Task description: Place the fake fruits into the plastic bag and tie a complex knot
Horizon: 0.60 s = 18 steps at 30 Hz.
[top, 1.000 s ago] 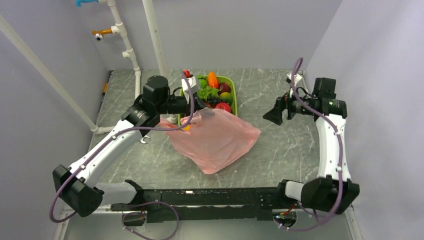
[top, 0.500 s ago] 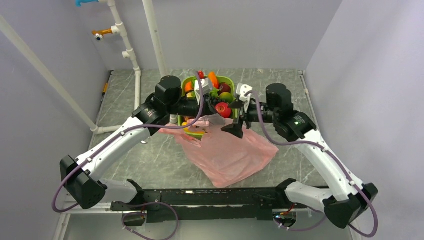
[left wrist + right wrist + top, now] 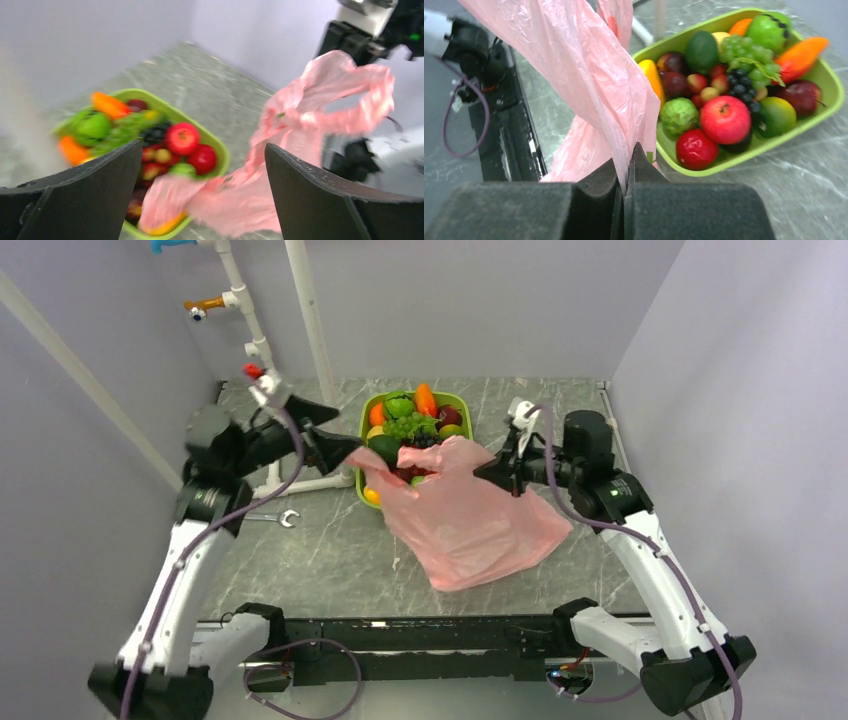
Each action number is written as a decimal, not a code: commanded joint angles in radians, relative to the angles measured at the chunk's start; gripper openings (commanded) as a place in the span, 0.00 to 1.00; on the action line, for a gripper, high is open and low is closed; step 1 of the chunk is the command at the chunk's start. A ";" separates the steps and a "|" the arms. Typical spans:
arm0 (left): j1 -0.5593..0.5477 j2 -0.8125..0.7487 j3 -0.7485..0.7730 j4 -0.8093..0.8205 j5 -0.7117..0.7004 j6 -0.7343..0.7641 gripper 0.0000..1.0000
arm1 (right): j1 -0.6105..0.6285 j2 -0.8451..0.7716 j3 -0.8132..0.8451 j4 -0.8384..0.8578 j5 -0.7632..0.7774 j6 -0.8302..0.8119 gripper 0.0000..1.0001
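The pink plastic bag point(image 3: 470, 525) hangs from my right gripper, its mouth over the near end of the lime-green tray point(image 3: 465, 418). The fake fruits point(image 3: 412, 422) are piled in that tray: red apples point(image 3: 724, 119), grapes, an avocado and orange pieces. My right gripper point(image 3: 482, 473) is shut on the bag's upper edge point(image 3: 589, 75), the film pinched between its pads point(image 3: 626, 175) and held up. My left gripper point(image 3: 340, 430) hangs open left of the tray, at the bag's edge, with nothing held between its fingers point(image 3: 200, 195). A knot is not in view.
A small wrench point(image 3: 272, 518) lies on the table left of the bag. White pipes point(image 3: 262, 350) run along the back left, one lying on the table beside the tray. The black rail point(image 3: 400, 635) spans the near edge.
My left gripper let go of the bag, opened and swung back to the left. My right gripper closed on the bag's edge and drew it a little to the right.
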 commanded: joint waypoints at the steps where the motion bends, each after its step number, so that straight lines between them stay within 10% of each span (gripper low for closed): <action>1: 0.186 -0.156 -0.064 -0.062 -0.113 0.039 1.00 | -0.088 -0.036 0.042 0.069 -0.084 0.132 0.00; 7: 0.237 -0.165 -0.302 0.087 0.193 -0.207 1.00 | -0.152 -0.073 0.032 0.166 -0.171 0.257 0.00; 18: -0.121 0.010 -0.324 0.377 0.086 -0.303 1.00 | -0.168 -0.083 0.064 0.250 -0.289 0.423 0.00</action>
